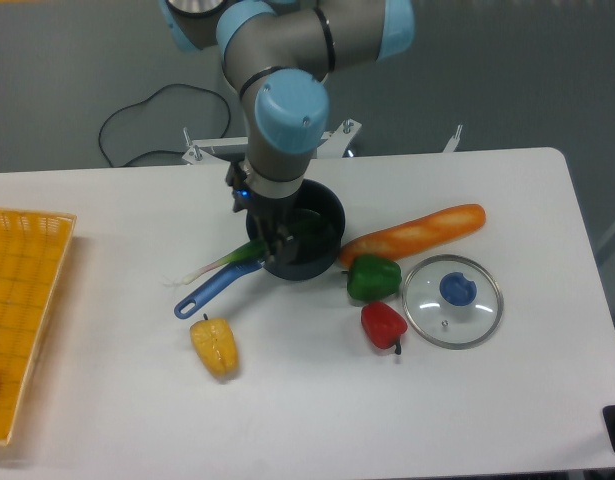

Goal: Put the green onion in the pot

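Observation:
The pot [322, 215] is a dark round saucepan at the table's middle, and its blue handle [212, 290] points to the front left. The green onion [227, 261] lies slanted across the pot's left rim. Its pale root end [182, 279] sticks out to the left above the handle, and its dark green leaves [309, 230] reach inside the pot. My gripper [270, 243] points down at the pot's left rim, and its fingers appear closed on the onion's green stalk. The fingertips are partly hidden against the dark pot.
An orange baguette [417, 232] lies right of the pot. A green bell pepper [373, 277], a red pepper [384, 324] and a glass lid with a blue knob [452, 300] are at the front right. A yellow pepper [216, 346] is in front. A yellow basket [22, 300] stands at the left edge.

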Controlling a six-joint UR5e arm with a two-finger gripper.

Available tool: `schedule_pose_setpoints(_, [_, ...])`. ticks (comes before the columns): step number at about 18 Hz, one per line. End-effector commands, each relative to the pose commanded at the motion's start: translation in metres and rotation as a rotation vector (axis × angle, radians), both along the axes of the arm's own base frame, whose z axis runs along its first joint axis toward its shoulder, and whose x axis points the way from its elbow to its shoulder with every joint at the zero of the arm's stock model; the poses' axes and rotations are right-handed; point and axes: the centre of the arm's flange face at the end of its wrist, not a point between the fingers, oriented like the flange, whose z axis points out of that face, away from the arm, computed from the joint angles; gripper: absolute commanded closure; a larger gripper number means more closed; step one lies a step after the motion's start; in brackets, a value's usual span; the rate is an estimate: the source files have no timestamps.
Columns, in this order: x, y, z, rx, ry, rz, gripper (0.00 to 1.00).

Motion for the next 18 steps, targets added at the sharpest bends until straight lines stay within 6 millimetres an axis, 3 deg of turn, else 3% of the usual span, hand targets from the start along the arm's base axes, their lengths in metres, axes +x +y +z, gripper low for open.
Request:
schedule_pose_setpoints(7, [-0.029,-0.014,0.003,-0.043,0.113,0.0,0.0])
schedule_pose_setpoints(13, [-0.049,-0.014,0.006,-0.155,0.22,-0.011,0.0])
schedule_pose_setpoints(18, [-0.063,-0.024,0.005,-0.16,0.215,0.017,0.0])
